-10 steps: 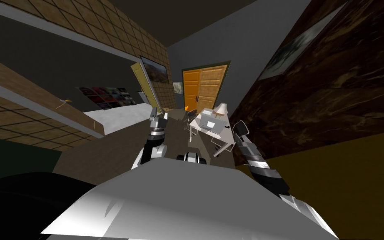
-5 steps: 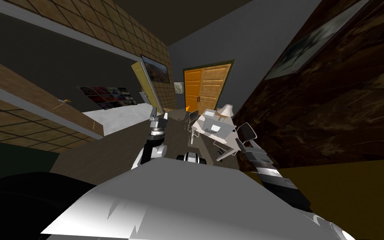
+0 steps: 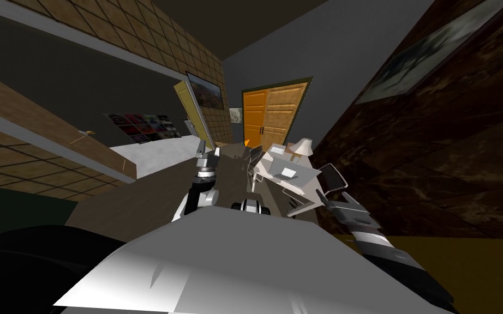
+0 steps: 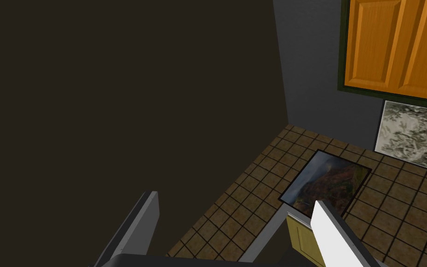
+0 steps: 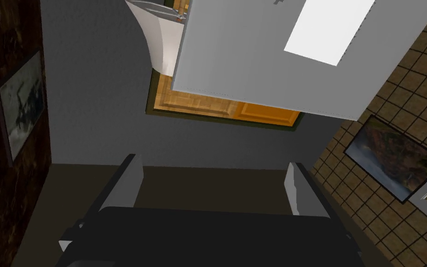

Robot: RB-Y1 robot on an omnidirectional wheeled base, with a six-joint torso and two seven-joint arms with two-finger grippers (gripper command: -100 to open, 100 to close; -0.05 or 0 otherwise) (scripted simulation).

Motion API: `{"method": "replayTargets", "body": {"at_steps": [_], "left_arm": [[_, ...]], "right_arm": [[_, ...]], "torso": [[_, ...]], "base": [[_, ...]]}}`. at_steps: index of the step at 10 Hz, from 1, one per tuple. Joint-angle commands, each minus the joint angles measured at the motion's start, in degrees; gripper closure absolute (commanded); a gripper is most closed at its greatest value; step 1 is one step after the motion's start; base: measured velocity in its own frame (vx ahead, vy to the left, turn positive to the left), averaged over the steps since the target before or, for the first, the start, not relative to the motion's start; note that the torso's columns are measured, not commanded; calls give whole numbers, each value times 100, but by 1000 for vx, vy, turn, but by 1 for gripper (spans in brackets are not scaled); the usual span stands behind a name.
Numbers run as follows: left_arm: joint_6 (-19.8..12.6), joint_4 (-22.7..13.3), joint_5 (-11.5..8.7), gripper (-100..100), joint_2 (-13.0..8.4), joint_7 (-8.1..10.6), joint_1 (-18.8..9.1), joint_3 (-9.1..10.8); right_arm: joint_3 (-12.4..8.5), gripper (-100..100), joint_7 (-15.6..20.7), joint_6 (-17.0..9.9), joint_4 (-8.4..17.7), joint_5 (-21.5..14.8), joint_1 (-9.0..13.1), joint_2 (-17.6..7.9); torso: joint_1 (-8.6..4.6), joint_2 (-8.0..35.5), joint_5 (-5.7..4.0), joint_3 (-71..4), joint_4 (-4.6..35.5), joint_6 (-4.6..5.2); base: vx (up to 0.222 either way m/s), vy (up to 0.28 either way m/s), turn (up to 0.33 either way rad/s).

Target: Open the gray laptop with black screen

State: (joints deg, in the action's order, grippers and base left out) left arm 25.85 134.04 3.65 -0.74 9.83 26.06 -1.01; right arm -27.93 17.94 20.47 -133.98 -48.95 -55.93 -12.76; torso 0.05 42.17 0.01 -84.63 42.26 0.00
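From the head, steeply down and forward, rolled, worktop (image 3: 307, 188) ahead. Along the right pincer (image 5: 213, 163), near that worktop. From the left wrist, toward the orange door (image 4: 393, 46), common to all three.

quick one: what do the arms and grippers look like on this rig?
Left arm and right arm: banded white, grey and black segments. Left gripper and right gripper: two thin, flat, light grey blade fingers on a dark box. No cables or markings visible.
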Motion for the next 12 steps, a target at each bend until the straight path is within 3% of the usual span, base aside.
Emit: {"method": "replayTargets", "body": {"at_steps": [1, 2, 3, 7, 8, 12], "left_arm": [[0, 0, 0, 0, 0, 0, 0, 0], [0, 0, 0, 0, 0, 0, 0, 0], [0, 0, 0, 0, 0, 0, 0, 0], [0, 0, 0, 0, 0, 0, 0, 0], [0, 0, 0, 0, 0, 0, 0, 0], [0, 0, 0, 0, 0, 0, 0, 0]], "right_arm": [[-226, -100, 249, -127, 54, -411, -202, -44], [-375, -100, 384, -193, 87, -554, -331, -74], [-375, -100, 384, -193, 87, -626, -331, -74], [-926, -100, 884, -438, 210, -1367, -808, -231], [-926, -100, 884, -438, 210, -1418, -808, -231], [-1355, -100, 1272, -622, 279, -2037, -1186, -447]], "torso": [[-3, 7, 0, 3, 1, 0], [-2, 11, 0, 6, 3, 1], [-3, 15, 0, 8, 4, 0], [7, 1, 3, 0, 0, 0], [3, 5, 2, 2, 1, 0], [1, 6, 1, 4, 2, 1]], "base": [[121, 71, 33], [118, 80, 38], [96, 59, 8], [141, 83, 34], [105, 58, 3], [107, 54, 25]]}}
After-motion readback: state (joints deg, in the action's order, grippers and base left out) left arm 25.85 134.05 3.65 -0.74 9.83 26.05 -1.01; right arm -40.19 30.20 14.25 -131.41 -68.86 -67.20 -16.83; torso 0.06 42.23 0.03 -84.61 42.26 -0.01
